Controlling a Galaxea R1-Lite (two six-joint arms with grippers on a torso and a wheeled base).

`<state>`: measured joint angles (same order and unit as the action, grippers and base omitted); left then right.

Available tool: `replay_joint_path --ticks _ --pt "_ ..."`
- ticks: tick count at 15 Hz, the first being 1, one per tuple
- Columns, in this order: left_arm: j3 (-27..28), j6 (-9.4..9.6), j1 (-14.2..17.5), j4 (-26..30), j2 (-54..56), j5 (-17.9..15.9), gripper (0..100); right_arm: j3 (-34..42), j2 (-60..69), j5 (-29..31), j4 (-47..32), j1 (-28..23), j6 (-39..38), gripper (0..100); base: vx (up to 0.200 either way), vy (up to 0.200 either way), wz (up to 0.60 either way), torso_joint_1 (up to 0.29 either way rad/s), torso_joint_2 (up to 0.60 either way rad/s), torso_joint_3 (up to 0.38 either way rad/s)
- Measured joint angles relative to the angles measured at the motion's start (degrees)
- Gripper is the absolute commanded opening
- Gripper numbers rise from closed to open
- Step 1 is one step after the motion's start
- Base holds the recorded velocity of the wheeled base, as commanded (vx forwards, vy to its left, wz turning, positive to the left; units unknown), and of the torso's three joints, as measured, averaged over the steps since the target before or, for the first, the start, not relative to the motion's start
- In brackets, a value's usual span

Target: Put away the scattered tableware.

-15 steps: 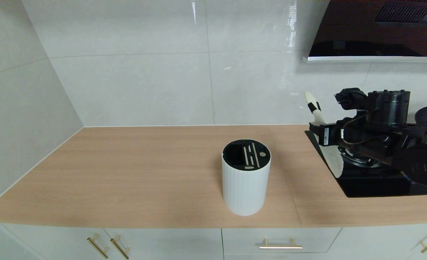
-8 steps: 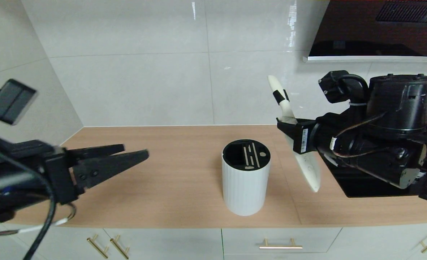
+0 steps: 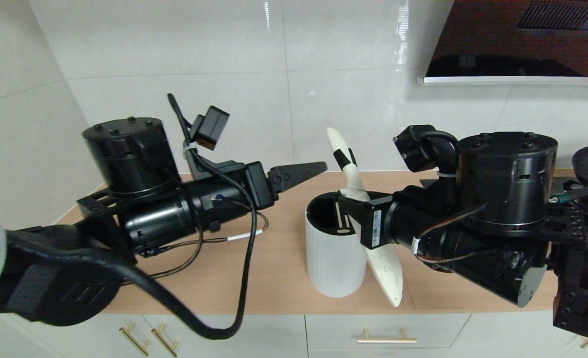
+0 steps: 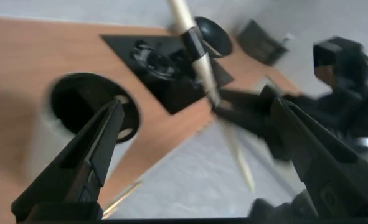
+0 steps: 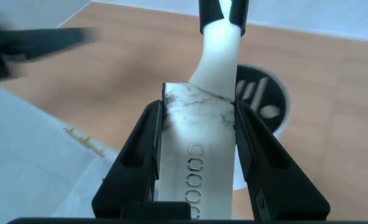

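Right claw (image 5: 199, 155) pinching white knife (image 3: 346, 166) across blade width, just under handle. I judge knife light, stiff, slick, chip-prone; that hold suits. Blade tip hangs outside wall of slotted holder (image 3: 331, 258), below claw, above worktop (image 3: 254, 278). Left claw (image 3: 296, 176) spread wide opposite, may crowd slots. Hob (image 4: 165, 68) beyond.

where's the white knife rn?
Head view, centre-right: the white knife is clamped in the right gripper, handle up and blade angled down past the right side of the white holder, above the counter.
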<state>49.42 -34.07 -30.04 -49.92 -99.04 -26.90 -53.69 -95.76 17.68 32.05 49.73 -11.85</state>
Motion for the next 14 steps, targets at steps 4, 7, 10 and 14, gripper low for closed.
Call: replay_joint_path --ticks 4,7,10,14 --pt "4.0 -0.6 -2.46 -0.33 -5.14 -0.07 100 0.3 -0.61 0.5 0.09 2.23 -0.52 0 0.0 0.0 0.0 0.0 0.0 0.0" --pt "5.73 -0.66 -3.04 -0.44 -6.36 0.13 100 0.99 -0.52 0.79 0.11 4.6 -0.55 0 0.0 0.0 0.0 0.0 0.0 0.0" --pt "6.12 -0.74 -3.15 -0.44 -7.33 0.35 100 1.55 -0.55 0.79 0.09 5.62 -0.49 0 0.0 0.0 0.0 0.0 0.0 0.0" --pt "6.21 -0.73 -3.52 -0.44 -7.68 0.41 100 1.66 -0.57 0.79 0.11 5.79 -0.46 0 0.0 0.0 0.0 0.0 0.0 0.0"
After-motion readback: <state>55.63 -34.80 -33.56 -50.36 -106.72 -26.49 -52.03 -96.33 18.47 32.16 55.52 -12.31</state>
